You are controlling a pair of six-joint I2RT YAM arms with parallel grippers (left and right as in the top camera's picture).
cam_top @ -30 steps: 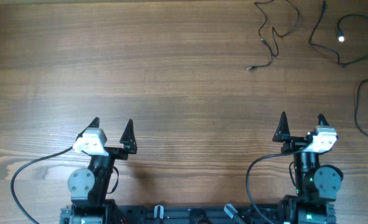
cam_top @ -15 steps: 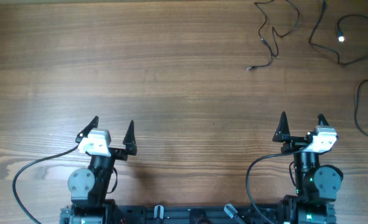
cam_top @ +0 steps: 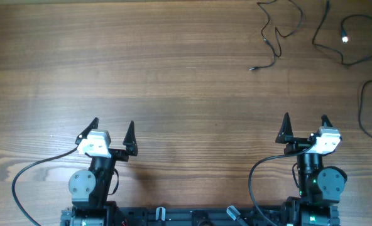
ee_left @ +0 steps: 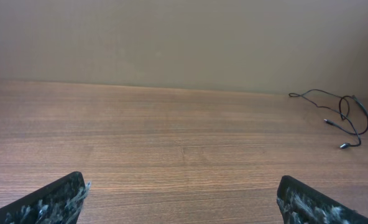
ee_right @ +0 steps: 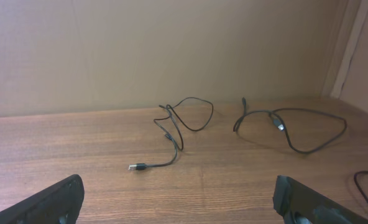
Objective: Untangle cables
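Thin black cables lie loose at the table's far right. One cable (cam_top: 276, 53) winds down from the far edge to a small plug (cam_top: 253, 68), also seen in the right wrist view as the plug (ee_right: 138, 167). A second cable (cam_top: 344, 38) with a shiny plug loops to its right, the same cable (ee_right: 279, 124) in the right wrist view. A third strand (cam_top: 362, 100) curves at the right edge. My left gripper (cam_top: 113, 125) and right gripper (cam_top: 305, 119) both stand open and empty near the front edge, far from the cables. The left wrist view shows a cable (ee_left: 344, 118) far off.
Bare wood table (cam_top: 173, 69) stretches between the grippers and the cables. A plain wall (ee_right: 140, 50) rises behind the far edge. The arms' own thicker black leads (cam_top: 22, 182) trail by the bases at the front.
My left gripper has not moved. The right arm and the cables have not moved.
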